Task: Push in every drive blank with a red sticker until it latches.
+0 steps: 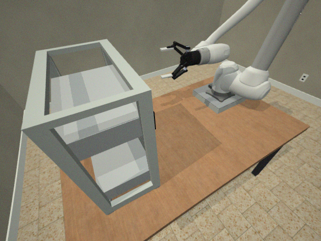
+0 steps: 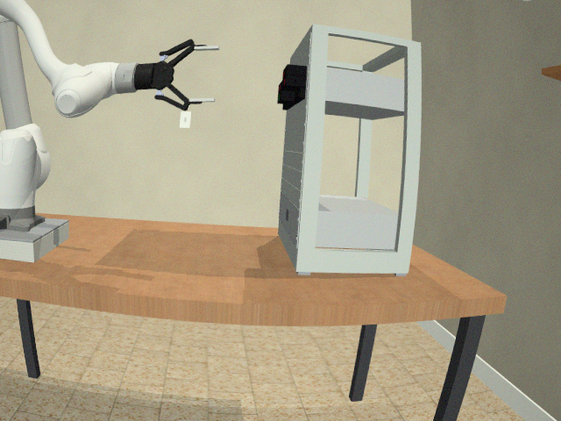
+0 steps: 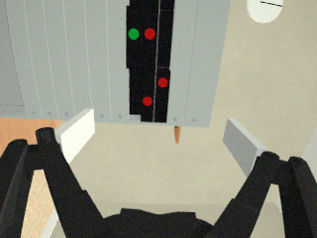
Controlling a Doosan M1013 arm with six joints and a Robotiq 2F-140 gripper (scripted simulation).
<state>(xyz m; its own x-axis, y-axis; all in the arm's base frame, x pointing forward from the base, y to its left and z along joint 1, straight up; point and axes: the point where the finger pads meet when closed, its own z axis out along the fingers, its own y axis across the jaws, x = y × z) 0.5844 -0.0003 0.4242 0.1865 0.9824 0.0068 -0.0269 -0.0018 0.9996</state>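
Observation:
The grey open-frame rack (image 1: 88, 116) stands upright on the wooden table, also seen in the exterior view (image 2: 353, 153). Black drive blanks (image 2: 292, 86) stick out of its front face near the top. In the wrist view the blanks (image 3: 149, 47) carry round stickers: one green (image 3: 134, 34) and three red (image 3: 150, 34), (image 3: 162, 82), (image 3: 147, 101). My gripper (image 2: 209, 74) is open and empty. It hangs in the air level with the blanks, pointing at the rack's front and well apart from it. It also shows in the top view (image 1: 165, 63) and in the wrist view (image 3: 158, 138).
The arm's base sits on a grey plate (image 1: 218, 98) at the far end of the table. The rack stands near the table's other end, close to its edge (image 2: 452, 289). A wall stands behind the rack. Open air lies between gripper and rack.

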